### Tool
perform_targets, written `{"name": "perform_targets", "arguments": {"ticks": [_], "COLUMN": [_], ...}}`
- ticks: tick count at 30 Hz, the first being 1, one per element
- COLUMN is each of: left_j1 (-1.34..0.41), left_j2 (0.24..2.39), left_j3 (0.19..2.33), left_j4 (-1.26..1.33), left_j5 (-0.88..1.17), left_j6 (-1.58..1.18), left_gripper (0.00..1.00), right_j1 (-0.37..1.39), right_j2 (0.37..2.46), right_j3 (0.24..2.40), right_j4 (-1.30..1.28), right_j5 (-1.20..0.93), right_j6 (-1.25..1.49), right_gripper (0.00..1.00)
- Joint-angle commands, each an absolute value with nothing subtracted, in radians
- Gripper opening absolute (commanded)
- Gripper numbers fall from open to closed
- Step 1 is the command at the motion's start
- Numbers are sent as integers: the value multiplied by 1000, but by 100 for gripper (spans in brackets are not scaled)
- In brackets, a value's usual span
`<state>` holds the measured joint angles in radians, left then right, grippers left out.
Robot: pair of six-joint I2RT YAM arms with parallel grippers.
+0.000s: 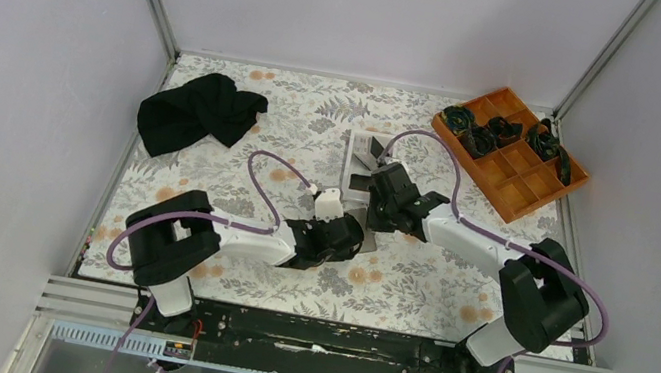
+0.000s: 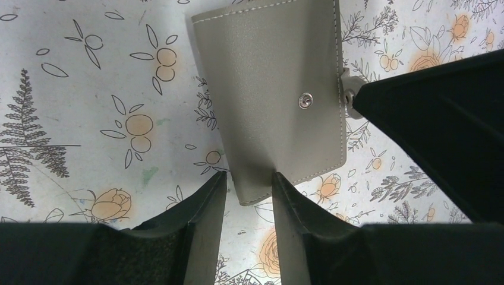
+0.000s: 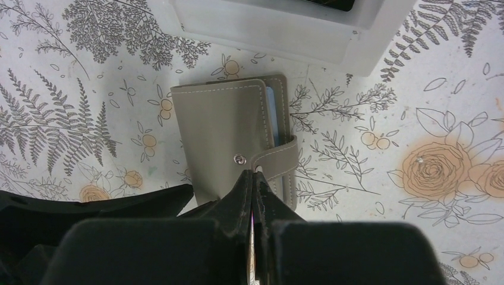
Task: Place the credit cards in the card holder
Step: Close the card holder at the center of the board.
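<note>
The card holder (image 2: 279, 89) is a closed grey wallet lying flat on the flowered table, with its snap stud bare. My left gripper (image 2: 249, 175) stands open at the holder's near corner, one finger beside its edge and the other over its face. My right gripper (image 3: 255, 172) is shut on the end of the holder's strap (image 3: 279, 155), which curves up from the right edge. A pale blue inside shows at that edge. Dark credit cards (image 1: 376, 148) lie in the white tray (image 3: 267, 27) just beyond. Seen from above, both grippers meet mid-table, covering the holder.
A black cloth (image 1: 197, 112) lies bunched at the back left. An orange compartment tray (image 1: 511, 154) with black items sits at the back right corner. The white tray stands close behind the holder. Walls and metal rails border the table.
</note>
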<state>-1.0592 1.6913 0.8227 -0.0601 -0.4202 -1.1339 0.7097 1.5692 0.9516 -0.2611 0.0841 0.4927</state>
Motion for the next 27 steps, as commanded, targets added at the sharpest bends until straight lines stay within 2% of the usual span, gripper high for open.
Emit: {"name": "perform_targets", "arguments": {"ticks": [1, 27], "left_j1": [-1055, -1054], "left_j2": [1721, 1708], "left_j3": [830, 802], "left_j4": [-55, -49], "left_j5": [-403, -397], "left_j6": [-1141, -1145], "left_gripper": [42, 42], "right_j1": [734, 772], "right_j2": [1581, 1657], "right_j3": [1003, 1027], "right_j4": [-262, -251], "right_j5": [56, 66], "right_j6": [480, 486], "right_gripper": [0, 0]}}
